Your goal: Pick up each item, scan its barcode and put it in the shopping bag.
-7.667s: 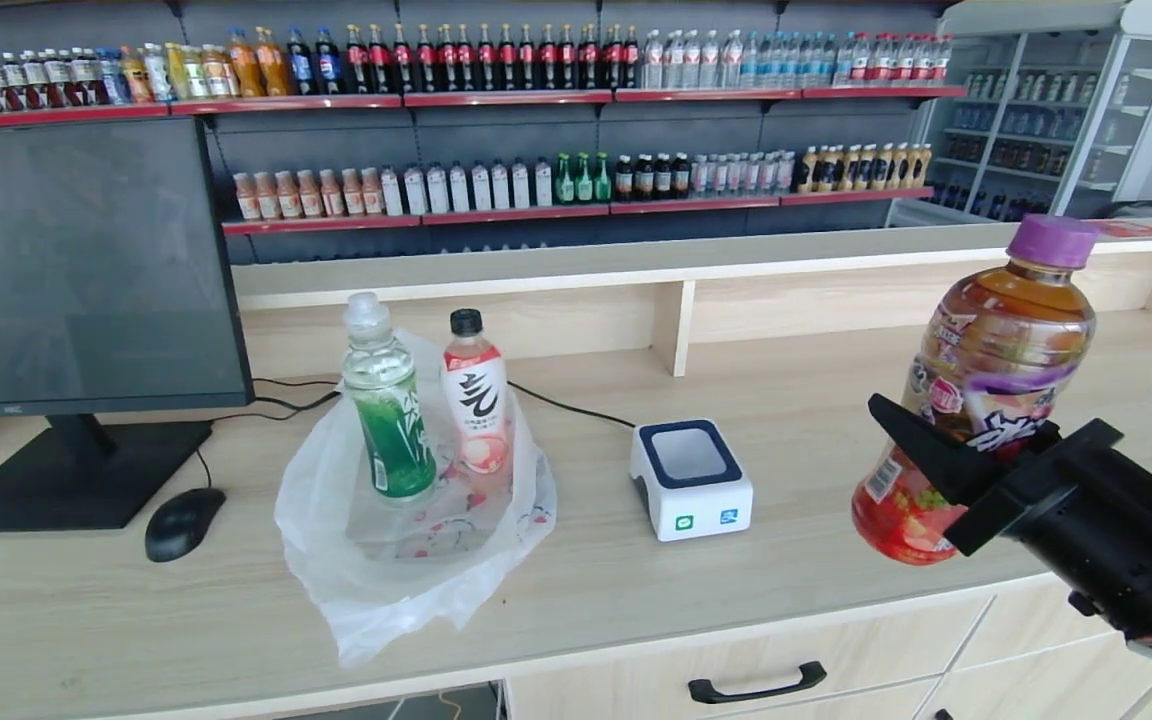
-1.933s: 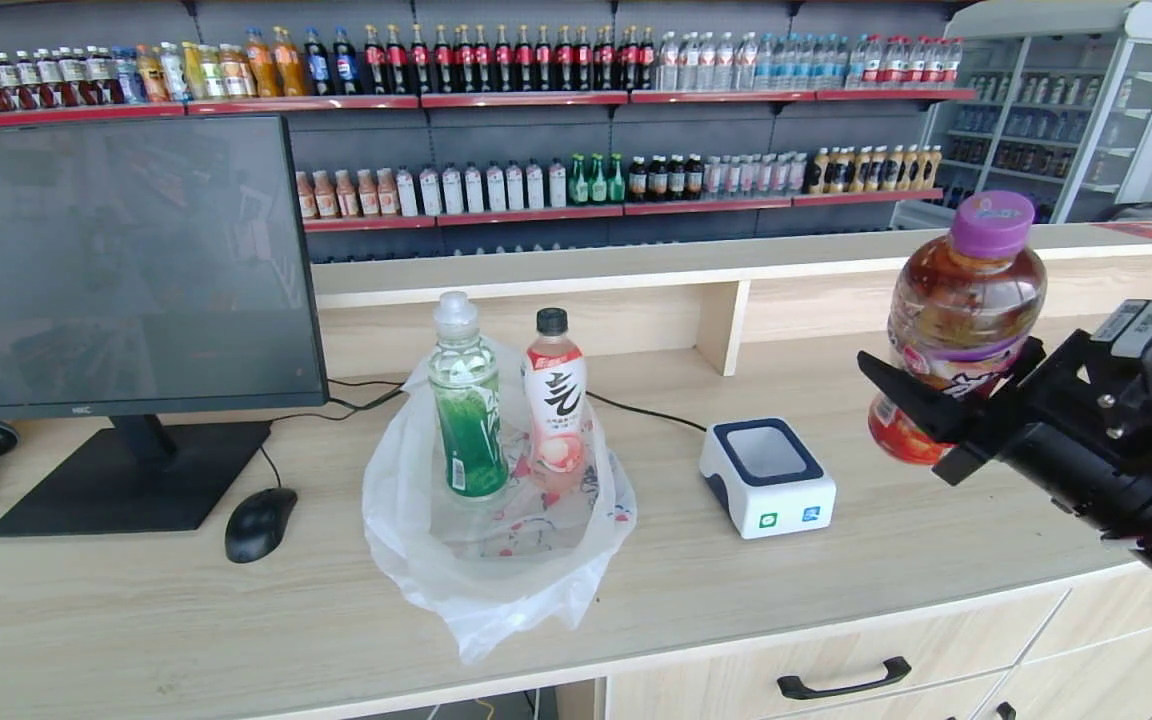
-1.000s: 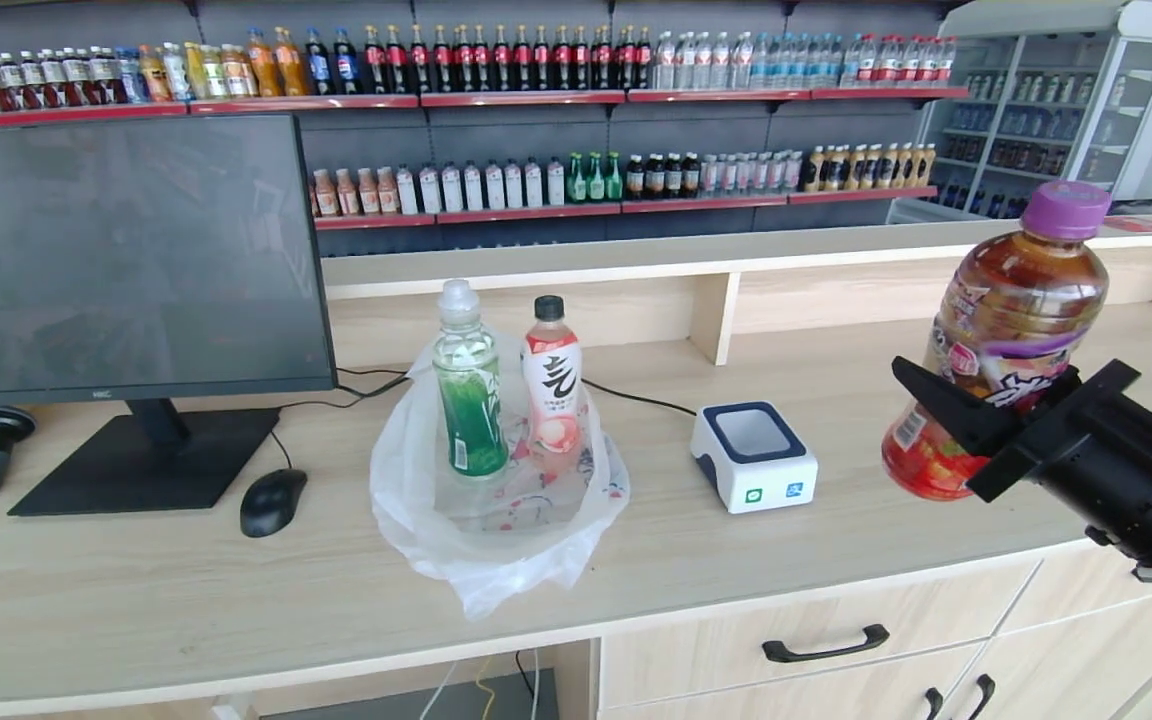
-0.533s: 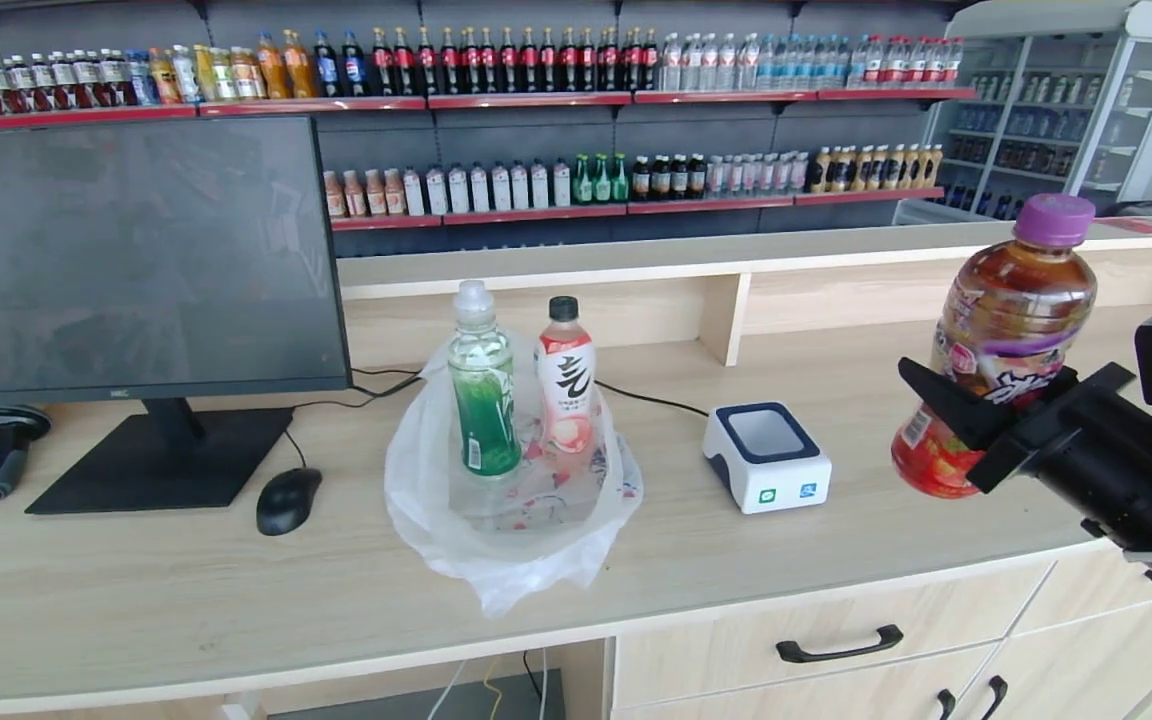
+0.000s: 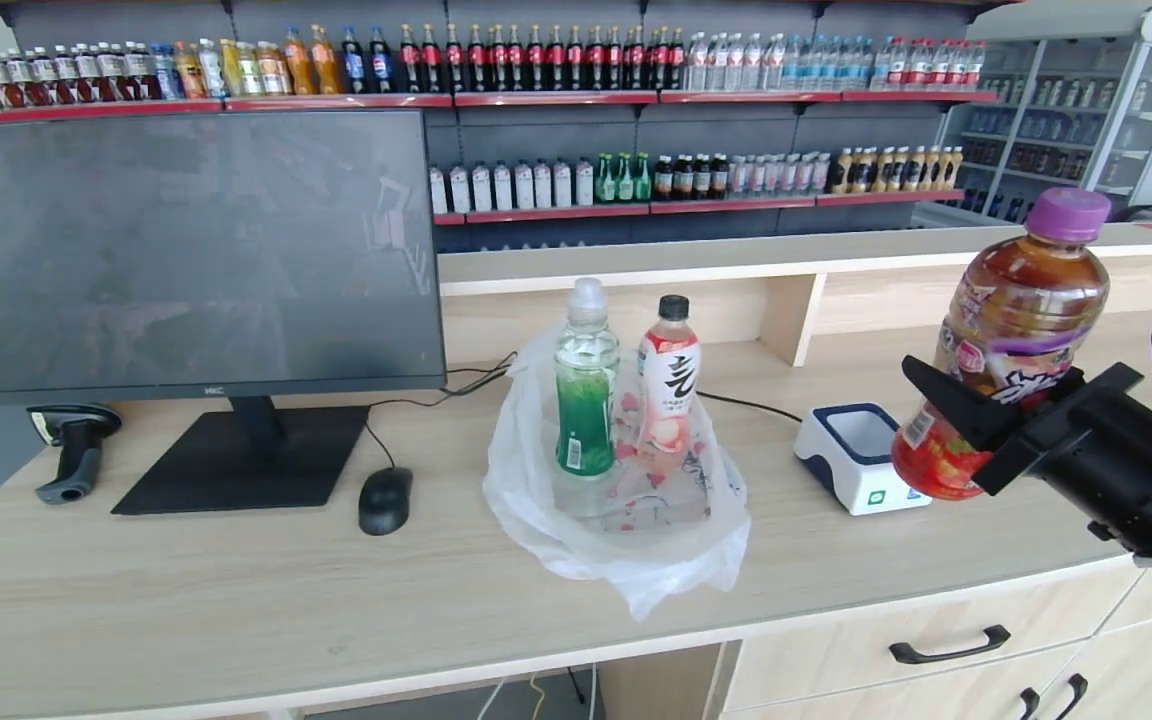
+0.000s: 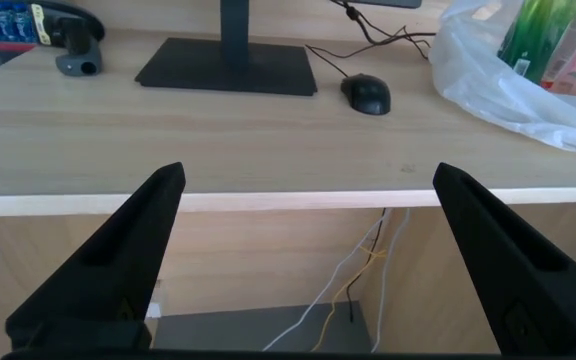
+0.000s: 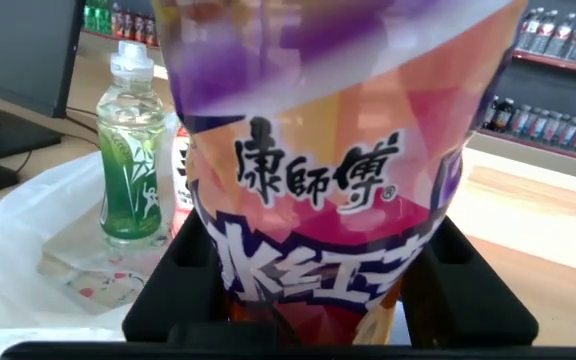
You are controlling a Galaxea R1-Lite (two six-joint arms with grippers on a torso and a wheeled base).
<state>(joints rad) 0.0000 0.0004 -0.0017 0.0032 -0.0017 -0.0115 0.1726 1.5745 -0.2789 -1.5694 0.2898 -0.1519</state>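
Note:
My right gripper [image 5: 1006,410] is shut on a purple-capped tea bottle [image 5: 1021,320], held upright in the air just right of the white barcode scanner [image 5: 856,458]; the bottle's base overlaps the scanner's right edge. In the right wrist view the bottle's label [image 7: 328,150] sits close between the right gripper [image 7: 328,290] fingers. The clear shopping bag [image 5: 626,530] lies on the counter left of the scanner, holding a green bottle [image 5: 586,400] and a pink-and-white bottle [image 5: 668,390], both upright. My left gripper [image 6: 308,260] is open, low before the counter's front edge.
A monitor [image 5: 196,250] stands at the left, with a mouse [image 5: 385,500] and a handheld scanner [image 5: 71,450] near it. A raised shelf [image 5: 786,255] runs behind the counter. Drawers [image 5: 946,650] sit under the counter edge. The scanner's cable [image 5: 746,405] trails behind the bag.
The whole picture has shifted right, so the camera moved. The held bottle now stands closer to the scanner, overlapping its right edge. The bag and its bottles stay put.

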